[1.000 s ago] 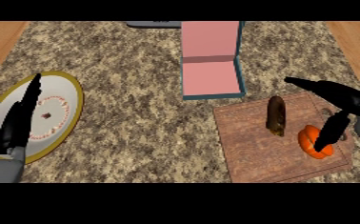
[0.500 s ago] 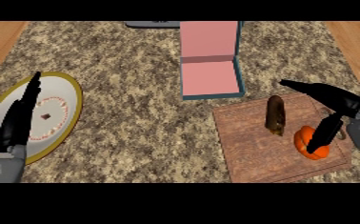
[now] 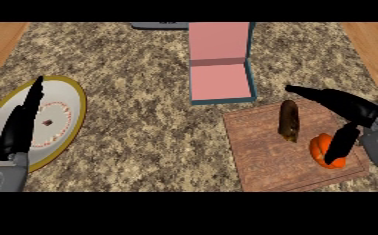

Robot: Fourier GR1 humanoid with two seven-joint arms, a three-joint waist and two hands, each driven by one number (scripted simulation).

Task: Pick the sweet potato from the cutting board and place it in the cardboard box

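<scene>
Sweet potato (image 3: 289, 120) lies lengthwise on the wooden cutting board (image 3: 269, 154), near its far edge, with nothing touching it. The right hand (image 3: 353, 108) hovers just beside it, spread wide, its thumb over a round orange item (image 3: 321, 151). The cardboard box (image 3: 218, 74), pink inside with teal walls, sits open just beyond the board. The left hand (image 3: 21, 129), fingers straight and together, rests over a yellow-rimmed plate (image 3: 72, 96).
</scene>
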